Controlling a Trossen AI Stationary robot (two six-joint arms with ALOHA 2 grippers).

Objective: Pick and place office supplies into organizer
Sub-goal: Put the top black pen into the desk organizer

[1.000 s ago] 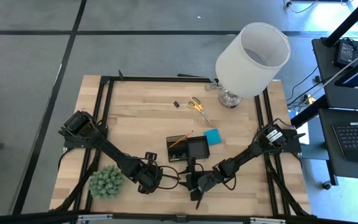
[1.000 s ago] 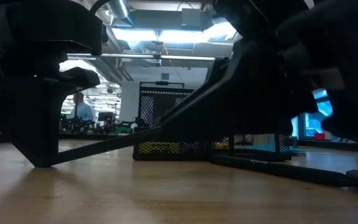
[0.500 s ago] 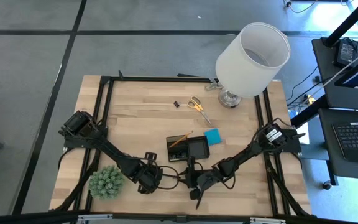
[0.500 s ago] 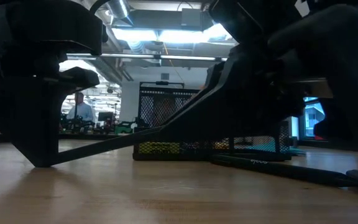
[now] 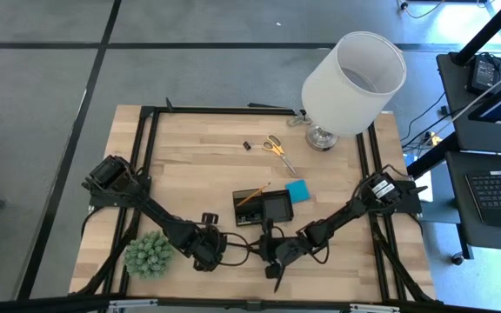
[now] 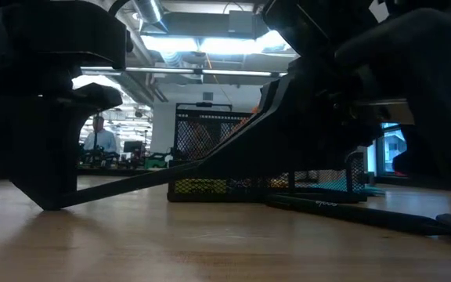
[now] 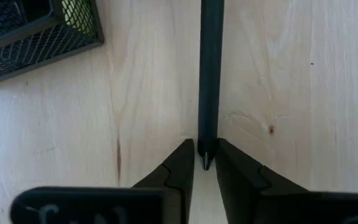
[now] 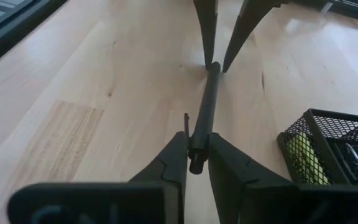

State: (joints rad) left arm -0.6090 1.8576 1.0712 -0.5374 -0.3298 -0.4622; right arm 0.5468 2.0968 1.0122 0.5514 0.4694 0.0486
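Handing the black pen across at six o'clock, my right gripper pinches its cap end so my left gripper, seemingly easing apart, can let go

On the wooden table the black organizer sat near the middle, an orange pencil across its left part. A blue pad lay just right of it. Farther off lay scissors, a small clip and a white lamp. The left gripper and right gripper met at the near edge, beside a green plant ball.
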